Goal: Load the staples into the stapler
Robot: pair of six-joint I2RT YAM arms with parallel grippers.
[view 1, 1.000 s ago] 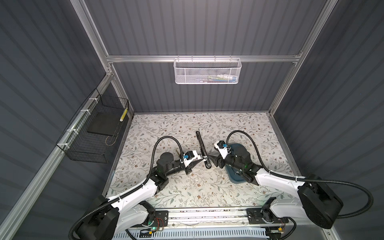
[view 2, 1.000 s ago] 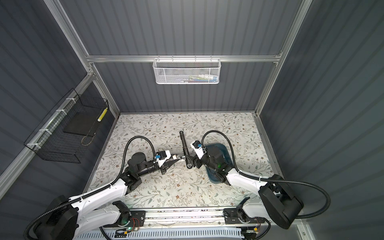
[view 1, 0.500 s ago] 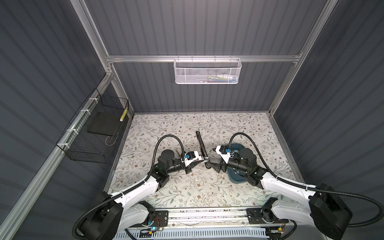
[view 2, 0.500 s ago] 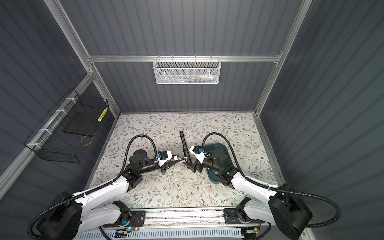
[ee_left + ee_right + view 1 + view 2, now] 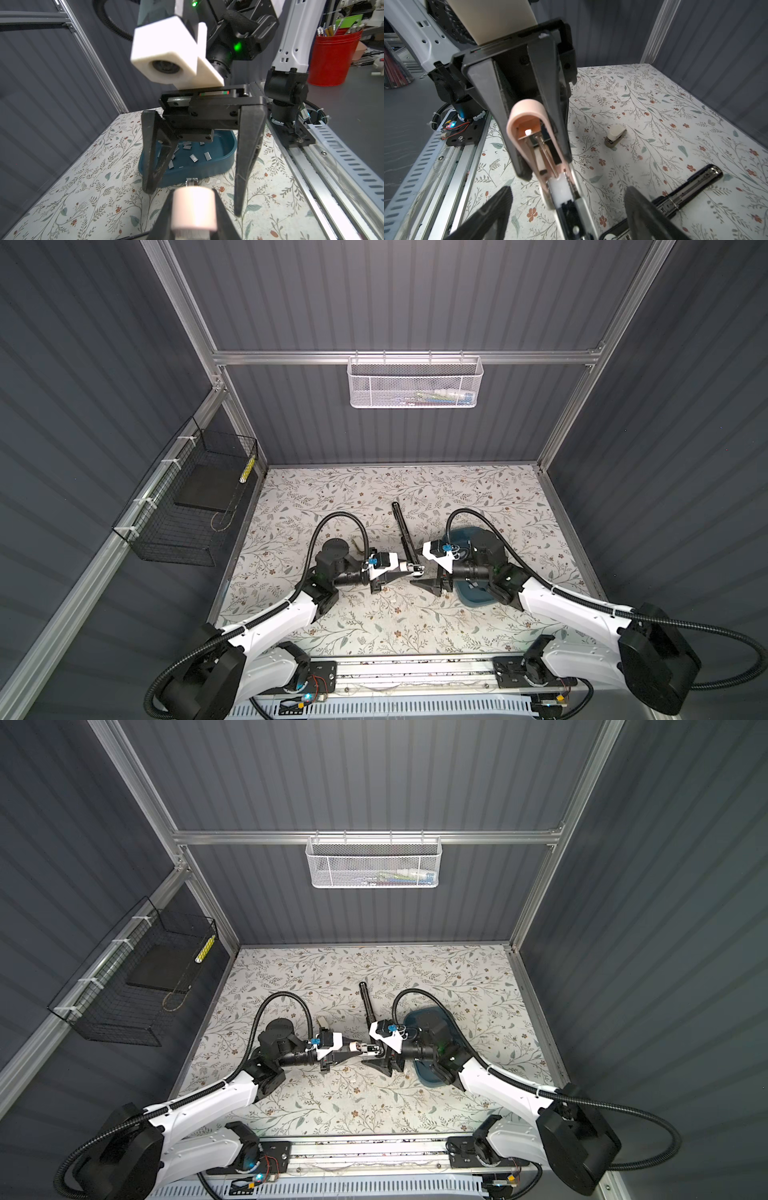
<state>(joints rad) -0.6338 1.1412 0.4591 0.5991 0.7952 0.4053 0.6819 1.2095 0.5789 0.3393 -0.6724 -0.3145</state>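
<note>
My left gripper [image 5: 409, 569] is shut on a small pink stapler [image 5: 525, 128], which hangs open well above the table with its spring and white pusher showing. My right gripper [image 5: 569, 207] faces it, open, with a finger on each side of the stapler's free end [image 5: 368, 1048] and touching nothing. The left wrist view has the pink stapler [image 5: 194, 207] clamped between my left fingers. The staples [image 5: 194, 158], several short grey strips, lie loose in a teal tray [image 5: 218, 166] behind the right gripper. That tray [image 5: 461, 537] is mostly under the right arm in both top views.
A long black stapler [image 5: 402, 526] lies opened flat on the floral table, just beyond the two grippers. A small beige stapler [image 5: 615, 135] rests on the table behind the left wrist. A white mesh basket [image 5: 415, 381] hangs on the back wall, and a black wire basket [image 5: 191, 497] on the left wall.
My right gripper has opened wider and come slightly up and towards the near table edge from beside the black stapler, level with the pink stapler's tip. The left gripper has stayed shut and almost still.
</note>
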